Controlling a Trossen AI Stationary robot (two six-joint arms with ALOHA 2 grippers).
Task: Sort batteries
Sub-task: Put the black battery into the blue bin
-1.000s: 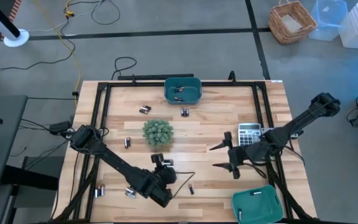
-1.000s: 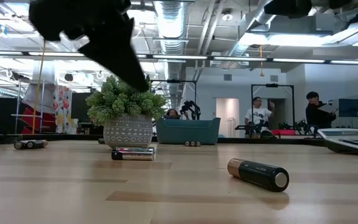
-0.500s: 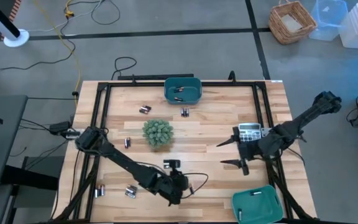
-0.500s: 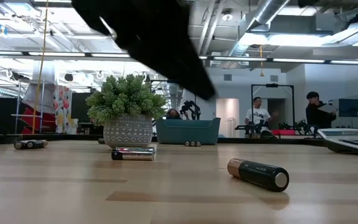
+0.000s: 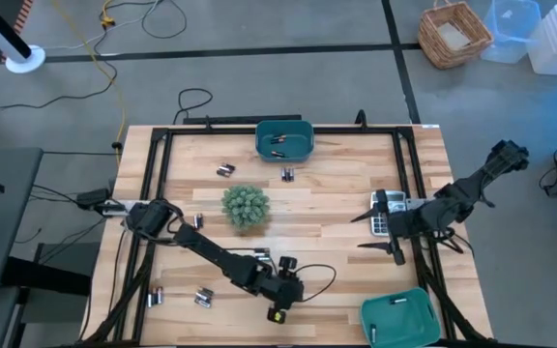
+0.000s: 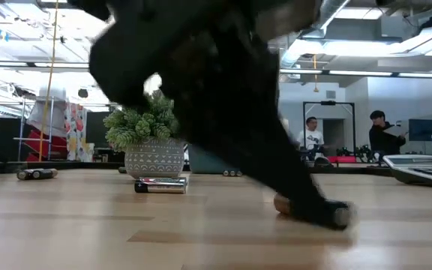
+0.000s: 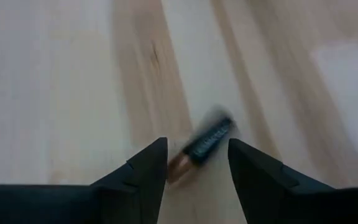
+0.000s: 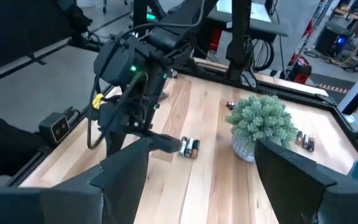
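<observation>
Wooden slats of the butcher-block table (image 5: pixel 327 208) carry most of the small cylindrical batteries loose, so the sorting looks barely begun. At the left front edge, 2 pairs of silvery cells (image 5: pixel 156 296) and (image 5: pixel 203 298) lie unsorted; further back sit a dark pair (image 5: pixel 198 221) beside the spiky green potted plant (image 5: pixel 246 207), another pair (image 5: pixel 225 170) toward the rear, and one (image 5: pixel 287 175) just before the rear teal plastic bin (image 5: pixel 285 140), which already holds a few cells. The left gripper (image 7: pixel 197 163) is low over the front middle of the table, its fingers parted around a black copper-ended battery (image 7: pixel 202 145) lying on the wood, not yet clamped. The right gripper (image 5: pixel 387 232) waits with fingers spread wide and empty near the grey calculator (image 5: pixel 387 206). A second teal plastic bin (image 5: pixel 401 317) at front right holds about 2 cells.
</observation>
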